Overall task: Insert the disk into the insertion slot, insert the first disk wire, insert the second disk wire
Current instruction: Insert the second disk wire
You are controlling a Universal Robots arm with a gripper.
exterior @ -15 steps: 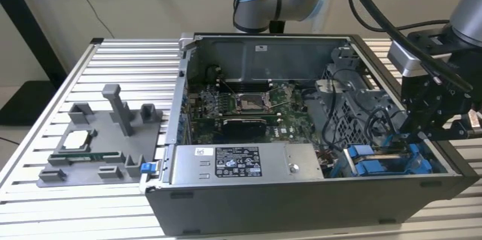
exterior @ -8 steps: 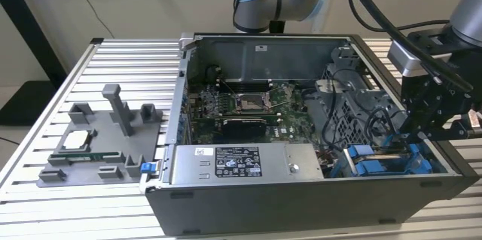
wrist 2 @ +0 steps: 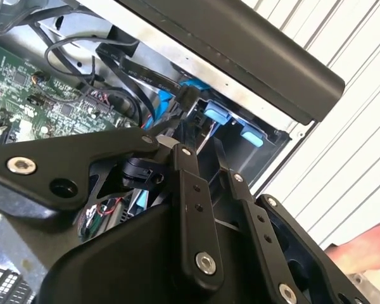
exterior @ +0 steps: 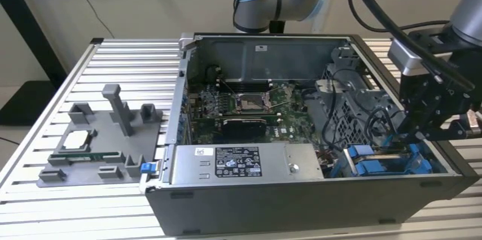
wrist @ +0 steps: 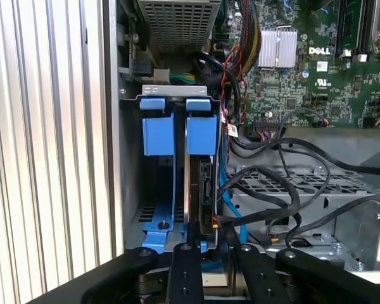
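Note:
The insertion slot (exterior: 376,164) with its blue rails (wrist: 158,136) sits in the front corner of the open computer case, at the exterior view's right. The disk (wrist: 206,183) stands edge-on inside it, beside the second blue rail. My gripper (exterior: 412,135) reaches down into the case right over the slot. In both wrist views its fingers (wrist: 190,250) stand close together at the disk's edge. They are beside the black connector (wrist 2: 187,101) of a disk wire (wrist: 266,174) that loops off across the drive cage.
A silver labelled power-supply box (exterior: 237,164) lies beside the slot, with the motherboard (exterior: 249,104) behind it. A perforated metal cage (wrist: 310,183) with loose cables borders the slot. A grey fixture (exterior: 98,138) stands on the slatted table. A hand (wrist 2: 367,250) rests near the case.

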